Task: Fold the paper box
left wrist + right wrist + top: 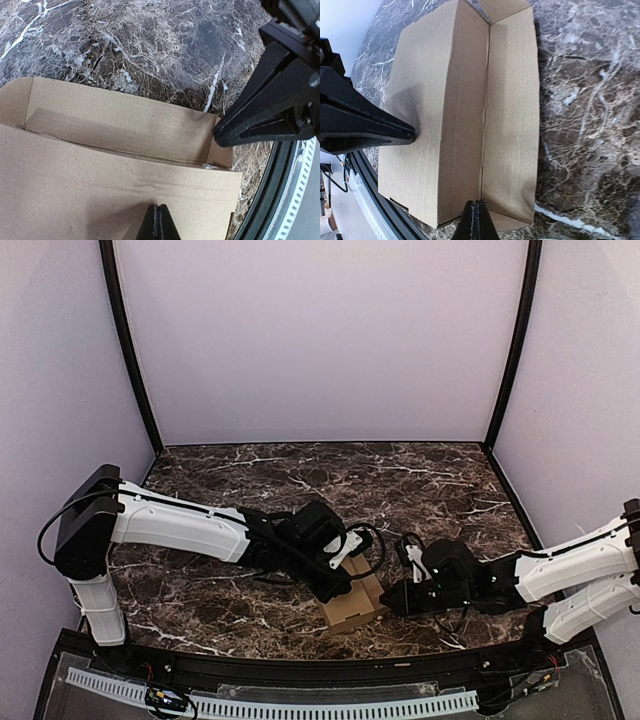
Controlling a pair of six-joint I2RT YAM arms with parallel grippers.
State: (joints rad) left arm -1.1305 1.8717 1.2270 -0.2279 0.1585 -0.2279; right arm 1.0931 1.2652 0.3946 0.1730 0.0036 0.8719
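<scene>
Found the paper box (pixel 352 610) low in the middle of the top view, on the dark marble table (pixel 420 480), close to its front edge. Saw it partly folded: a long panel standing up along a crease, a short end flap raised at one corner, a wide panel beside them.

Noted the left gripper (pixel 159 222) at the bottom centre of the left wrist view, fingers pressed tight together with nothing between them, tip resting on that wide panel. Noted the right gripper (pixel 216 134) jutting in from the right of the same view, likewise closed and empty, its point touching the raised end flap at the box's right corner.

Checked the right wrist view: own closed tip at bottom centre, just at the end of the crease. Saw the left gripper's black point jutting in from the left there, touching the brown panel. Could not tell how hard either pressed.

Saw both arms reaching inward from the lower left and lower right of the top view, meeting at the box.
</scene>
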